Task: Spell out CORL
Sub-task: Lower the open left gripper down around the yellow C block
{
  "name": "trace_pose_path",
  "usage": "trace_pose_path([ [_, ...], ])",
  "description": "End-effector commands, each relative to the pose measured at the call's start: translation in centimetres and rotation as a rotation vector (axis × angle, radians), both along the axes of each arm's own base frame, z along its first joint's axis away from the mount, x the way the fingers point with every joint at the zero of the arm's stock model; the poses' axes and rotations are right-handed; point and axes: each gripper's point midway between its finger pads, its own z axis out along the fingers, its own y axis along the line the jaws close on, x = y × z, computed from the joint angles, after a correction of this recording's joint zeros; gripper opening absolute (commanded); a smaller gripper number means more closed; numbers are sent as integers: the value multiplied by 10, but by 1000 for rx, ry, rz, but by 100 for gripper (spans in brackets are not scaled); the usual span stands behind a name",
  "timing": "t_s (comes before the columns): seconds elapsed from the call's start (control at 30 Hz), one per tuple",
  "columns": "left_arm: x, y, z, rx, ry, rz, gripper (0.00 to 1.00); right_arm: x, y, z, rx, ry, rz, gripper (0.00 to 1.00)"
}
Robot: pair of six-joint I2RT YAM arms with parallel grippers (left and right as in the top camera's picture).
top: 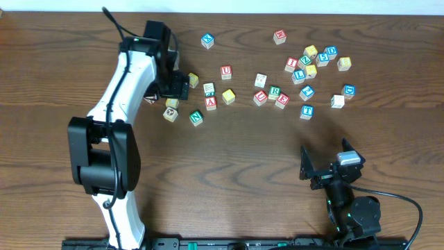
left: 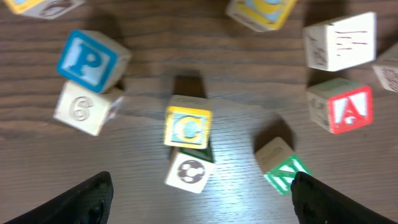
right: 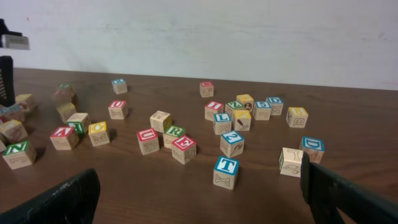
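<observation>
The yellow C cube (left: 188, 127) lies just ahead of my open left gripper (left: 202, 196), in line with the gap between its fingers. A soccer-ball cube (left: 191, 172) touches its near side. In the overhead view the C cube (top: 172, 104) sits just below the left gripper (top: 180, 87). The green R cube (top: 275, 91) and the blue L cube (top: 299, 75) lie to the right; the right wrist view shows the R cube (right: 174, 132) and the L cube (right: 222, 118) too. A yellow-topped cube (top: 228, 96) lies mid-table. My right gripper (top: 327, 160) is open and empty, well short of the cubes.
The green N cube (left: 283, 167) lies by the left gripper's right finger, with a red A cube (left: 344, 109) beyond it. A blue P cube (left: 90, 59) and a 6 cube (left: 84, 109) lie to the left. A blue T cube (right: 226, 171) is nearest the right gripper.
</observation>
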Motion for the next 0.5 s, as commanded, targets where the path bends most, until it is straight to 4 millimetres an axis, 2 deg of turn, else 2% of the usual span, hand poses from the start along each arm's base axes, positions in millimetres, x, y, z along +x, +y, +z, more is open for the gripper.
trace_pose_path([
  [0.0,4,-11,-4,-3,1,-31,88,0,-1,0,-13,-3,-1,99],
  [0.27,3,-9,-24,8,44,-28,84,0,-1,0,-13,-3,-1,99],
  [0.47,8,-5,-25,28,24,-24,83,0,-1,0,-13,-3,-1,99],
])
